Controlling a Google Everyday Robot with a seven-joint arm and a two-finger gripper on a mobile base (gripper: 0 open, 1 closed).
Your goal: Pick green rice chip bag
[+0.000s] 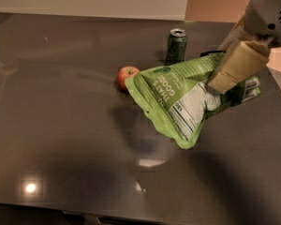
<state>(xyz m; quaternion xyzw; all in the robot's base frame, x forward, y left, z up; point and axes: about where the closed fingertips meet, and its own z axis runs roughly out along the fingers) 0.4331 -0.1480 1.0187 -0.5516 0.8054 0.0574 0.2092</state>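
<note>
The green rice chip bag [178,95] is a large crinkled lime-green pouch with white lettering and a white nutrition label. It hangs in the air above the dark table, tilted, with its lower corner pointing down. My gripper [222,81] comes in from the upper right and is shut on the bag's right end. One tan finger [236,67] lies across the front of the bag. The bag's shadow falls on the table below it.
A red apple [127,75] sits on the dark grey table [61,125], partly behind the bag's left edge. A dark green soda can [176,46] stands upright behind the bag. The table's front edge runs along the bottom.
</note>
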